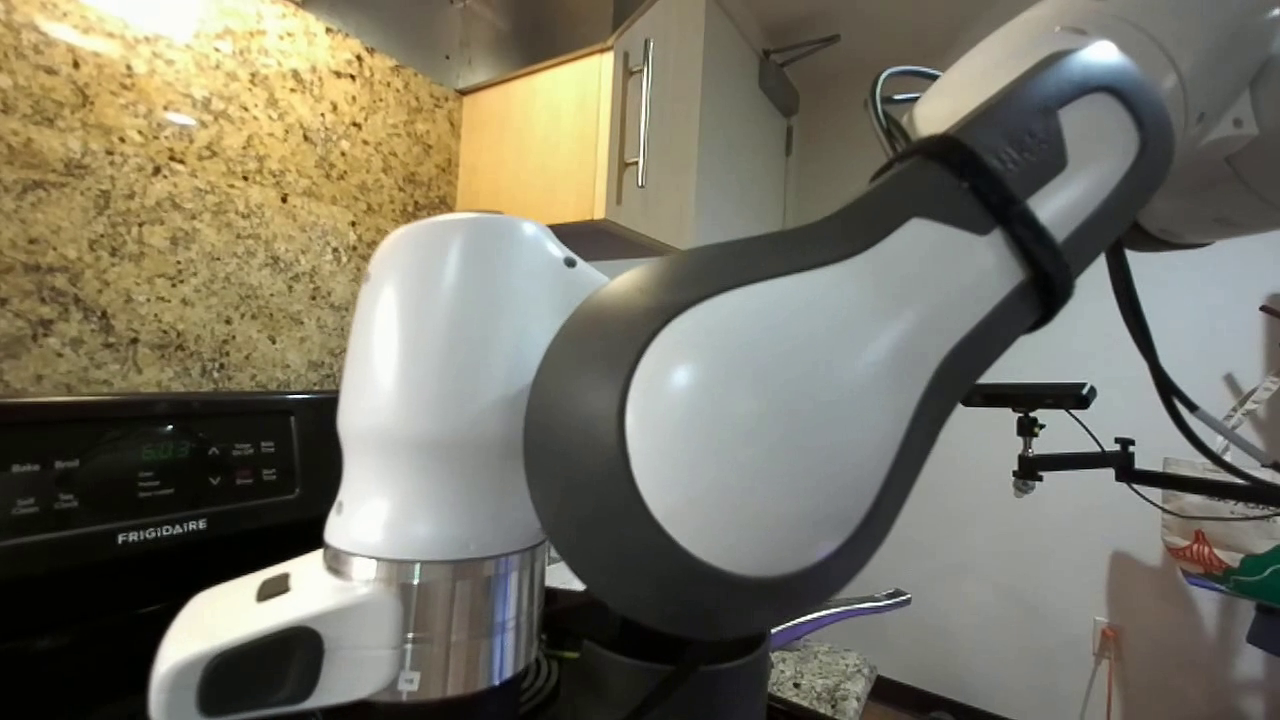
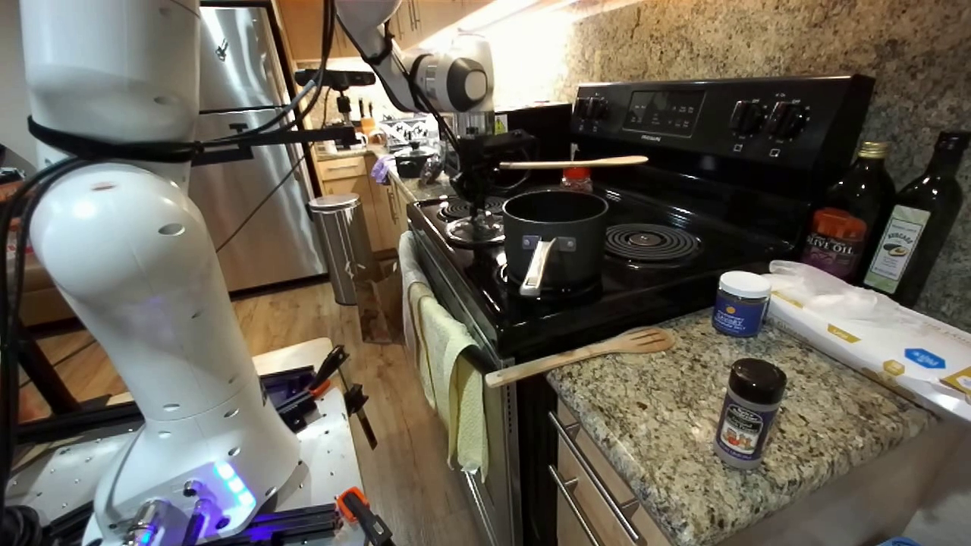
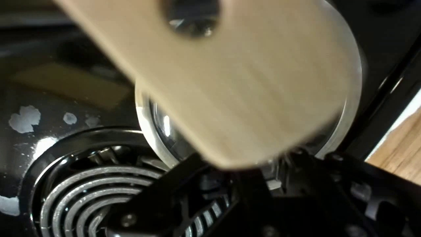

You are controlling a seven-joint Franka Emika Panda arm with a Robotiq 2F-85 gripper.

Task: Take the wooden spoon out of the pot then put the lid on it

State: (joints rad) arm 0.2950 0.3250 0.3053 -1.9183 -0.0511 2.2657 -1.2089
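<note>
Clenched hand [image 2: 479, 214] poised at the lid [image 2: 461, 233]

In an exterior view the hand points straight down; the lid sits on or barely above the black stove [image 2: 645, 277], just beside the pot [image 2: 561, 230]. The tips cannot be made out, so whether they pinch it is unclear. The wooden spoon [image 2: 573, 162] is out of the pot, nearly level above the stove; in the wrist view its holed end overlaps the hand, its support uncertain.

The step appears to be lifting the lid. To do it well, free the spoon first and lay it clear of the pot, then raise the lid straight and level and lower it slowly.

Nearer the viewer, a speckled granite worktop [image 2: 645, 413] holds a slotted wooden spoon [image 2: 590, 351], its handle jutting past the edge, a white-capped jar [image 2: 741, 305] and a black-capped shaker [image 2: 749, 415]. A yellow towel [image 2: 447, 341] hangs at the stove's front; a steel refrigerator [image 2: 273, 220] stands across the wooden floor [image 2: 398, 425].
</note>
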